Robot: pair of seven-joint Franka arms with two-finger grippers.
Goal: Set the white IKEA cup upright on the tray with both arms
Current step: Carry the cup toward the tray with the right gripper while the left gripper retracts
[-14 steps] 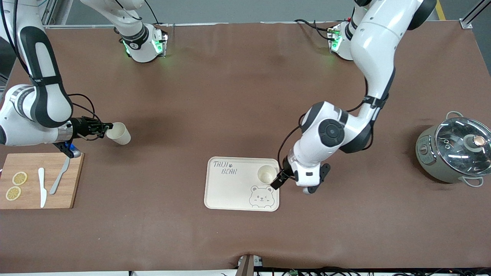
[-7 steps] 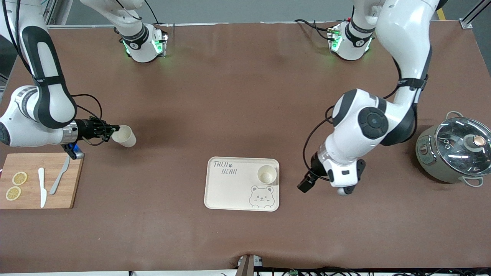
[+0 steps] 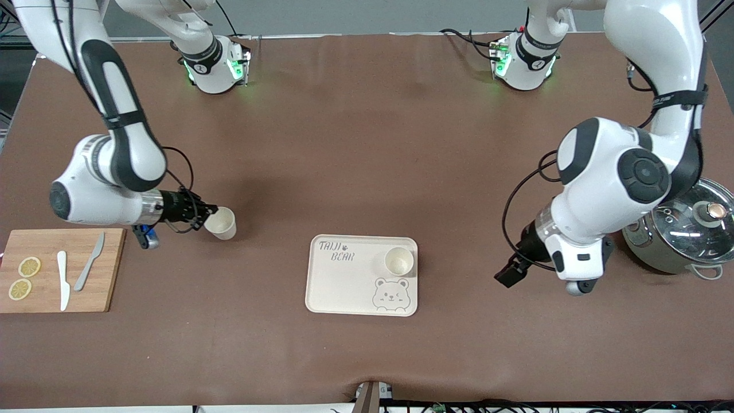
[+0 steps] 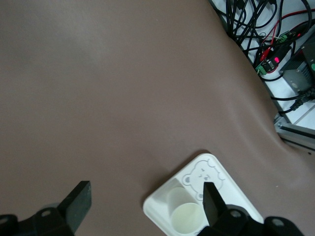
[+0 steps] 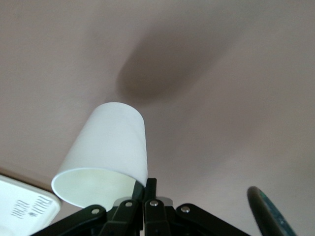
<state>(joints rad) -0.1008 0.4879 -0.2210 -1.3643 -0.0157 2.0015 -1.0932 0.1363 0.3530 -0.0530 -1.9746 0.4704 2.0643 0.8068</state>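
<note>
Right gripper (image 3: 205, 217) is clamped on the rim of a white cup (image 3: 221, 222), carried tilted over the table toward the right arm's end, well apart from the tray (image 3: 344, 287), where another cup (image 3: 399, 261) stands upright. Left gripper (image 3: 509, 276) hangs spread and empty over the table beside the tray. Cup looks light, thin-walled and probably slick, so a rim pinch likely suits it.
</note>
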